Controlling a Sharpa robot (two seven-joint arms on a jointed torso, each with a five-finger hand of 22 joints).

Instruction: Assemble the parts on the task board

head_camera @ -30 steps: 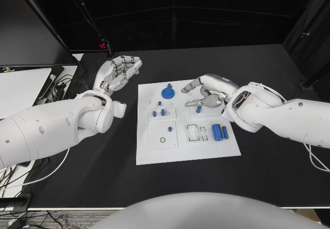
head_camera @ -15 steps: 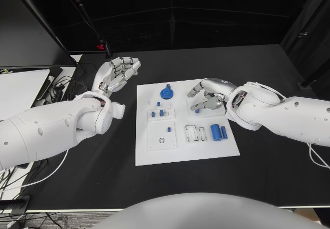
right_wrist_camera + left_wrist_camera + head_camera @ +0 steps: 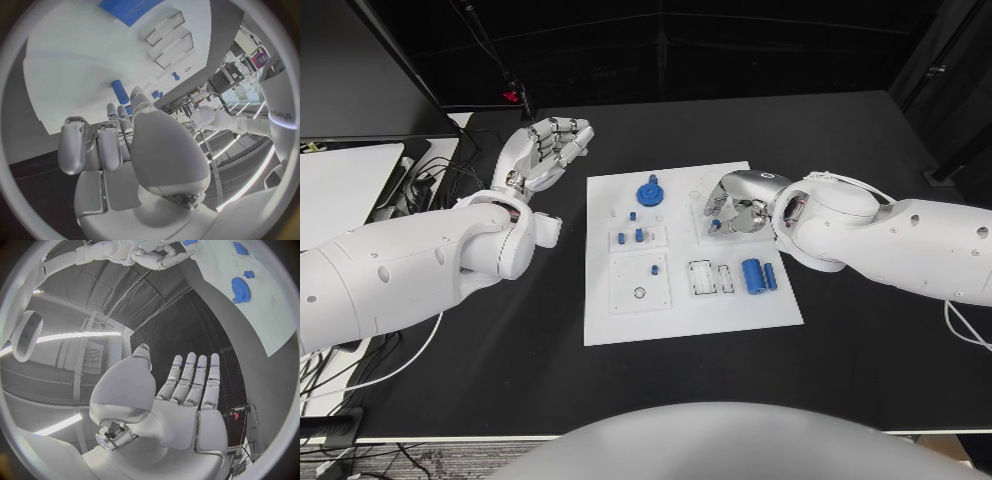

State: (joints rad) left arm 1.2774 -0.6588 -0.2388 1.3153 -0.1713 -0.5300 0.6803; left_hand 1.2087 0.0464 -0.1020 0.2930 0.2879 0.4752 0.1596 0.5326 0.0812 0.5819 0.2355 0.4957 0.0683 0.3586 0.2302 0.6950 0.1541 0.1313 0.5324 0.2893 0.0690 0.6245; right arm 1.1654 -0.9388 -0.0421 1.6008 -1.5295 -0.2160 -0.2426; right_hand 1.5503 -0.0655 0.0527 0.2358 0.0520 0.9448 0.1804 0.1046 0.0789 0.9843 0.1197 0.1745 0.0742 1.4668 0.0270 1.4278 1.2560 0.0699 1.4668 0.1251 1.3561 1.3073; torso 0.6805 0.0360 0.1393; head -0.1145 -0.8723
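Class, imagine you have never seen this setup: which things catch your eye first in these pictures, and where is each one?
The white task board lies mid-table, dotted with small blue parts; the biggest is a blue gear near its far edge. The right hand hangs over the board's far right corner, fingers curled down by a small blue peg. The left hand is raised off to the board's left, fingers straight and holding nothing.

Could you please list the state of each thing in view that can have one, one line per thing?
left hand: open, fingers straight, beside the board, holding nothing.
right hand: over the task board's far right part, fingers curled down at a small blue peg; grip unclear.
task board: lying flat.
blue gear: seated on the board.
blue cylinders: lying flat in their recess.
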